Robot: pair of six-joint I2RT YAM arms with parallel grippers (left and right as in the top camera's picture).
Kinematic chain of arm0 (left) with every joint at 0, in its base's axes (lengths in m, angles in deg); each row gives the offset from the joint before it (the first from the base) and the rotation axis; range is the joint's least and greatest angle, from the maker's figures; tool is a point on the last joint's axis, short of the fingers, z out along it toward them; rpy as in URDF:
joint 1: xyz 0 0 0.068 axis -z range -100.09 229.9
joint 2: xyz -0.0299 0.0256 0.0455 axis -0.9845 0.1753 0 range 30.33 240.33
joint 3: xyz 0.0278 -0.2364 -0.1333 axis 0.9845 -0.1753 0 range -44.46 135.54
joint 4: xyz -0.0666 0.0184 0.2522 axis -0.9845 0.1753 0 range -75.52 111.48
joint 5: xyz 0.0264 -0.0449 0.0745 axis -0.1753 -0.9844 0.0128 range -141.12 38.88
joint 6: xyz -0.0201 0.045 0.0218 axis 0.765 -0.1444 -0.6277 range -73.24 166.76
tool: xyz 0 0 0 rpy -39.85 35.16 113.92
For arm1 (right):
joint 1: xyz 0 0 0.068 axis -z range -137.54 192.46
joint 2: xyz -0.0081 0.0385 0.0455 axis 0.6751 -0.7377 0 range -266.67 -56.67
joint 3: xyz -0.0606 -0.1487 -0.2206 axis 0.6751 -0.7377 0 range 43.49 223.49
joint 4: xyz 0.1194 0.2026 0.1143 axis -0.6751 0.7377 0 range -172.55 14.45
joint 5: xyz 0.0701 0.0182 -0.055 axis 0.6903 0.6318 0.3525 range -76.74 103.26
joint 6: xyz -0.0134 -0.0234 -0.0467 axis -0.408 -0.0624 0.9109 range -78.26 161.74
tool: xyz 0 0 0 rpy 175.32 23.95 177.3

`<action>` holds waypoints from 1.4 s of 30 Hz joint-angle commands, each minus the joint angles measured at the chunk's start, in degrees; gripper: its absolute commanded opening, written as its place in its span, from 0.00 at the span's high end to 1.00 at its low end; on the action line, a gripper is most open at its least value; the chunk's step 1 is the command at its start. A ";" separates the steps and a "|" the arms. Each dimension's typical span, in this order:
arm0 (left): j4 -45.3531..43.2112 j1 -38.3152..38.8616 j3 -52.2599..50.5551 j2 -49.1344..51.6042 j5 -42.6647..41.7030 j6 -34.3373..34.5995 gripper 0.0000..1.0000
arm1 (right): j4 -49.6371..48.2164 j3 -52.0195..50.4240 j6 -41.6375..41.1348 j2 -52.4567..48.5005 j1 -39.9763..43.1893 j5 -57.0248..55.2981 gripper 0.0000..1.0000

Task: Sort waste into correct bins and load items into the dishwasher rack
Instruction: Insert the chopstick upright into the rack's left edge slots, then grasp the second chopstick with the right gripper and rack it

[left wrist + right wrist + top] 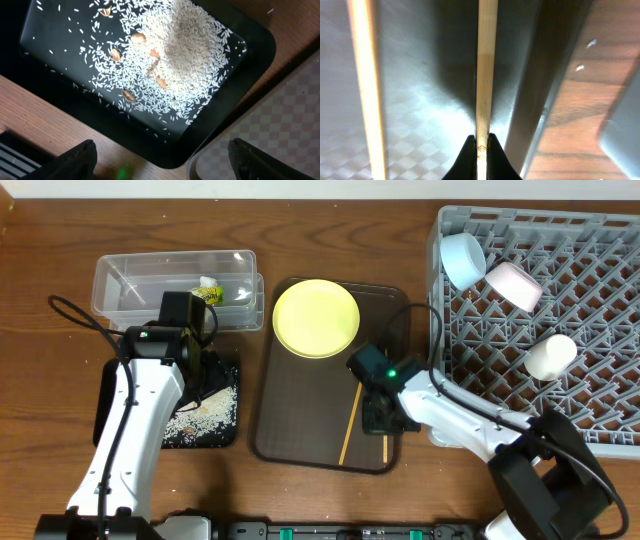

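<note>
My left gripper (162,165) is open and empty, hovering over the near edge of the black tray (257,50), which holds loose rice (185,45). In the overhead view it (205,370) is above that tray (225,435). My right gripper (481,147) is shut on a wooden chopstick (486,75) lying on the brown serving tray (290,430). A second chopstick (367,85) lies to its left. The yellow plate (316,318) sits on the serving tray's far end. The clear container (130,280) holds the snack wrapper (210,290). The grey rack (600,410) holds a blue bowl (463,258), a pink bowl (514,285) and a white cup (551,356).
A few brown scraps (137,38) lie among the rice. The serving tray's corner (280,130) is close to the black tray. The rack's wall stands just right of the serving tray. Cables trail from both arms over the table.
</note>
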 commanded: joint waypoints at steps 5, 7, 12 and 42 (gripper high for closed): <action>0.46 -0.31 0.48 0.31 1.11 -0.76 0.14 | 5.55 12.13 9.33 6.19 5.97 -0.31 0.99; 0.59 -0.31 0.48 0.31 1.11 -0.76 0.14 | 6.40 14.21 12.50 8.98 8.72 -0.31 0.99; 0.63 -0.31 0.48 0.31 1.11 -0.76 0.14 | 7.13 15.04 18.32 13.73 15.19 -0.33 0.99; 0.59 -0.31 0.48 0.31 1.11 -0.74 0.13 | 8.50 17.81 25.18 11.04 26.08 3.78 0.56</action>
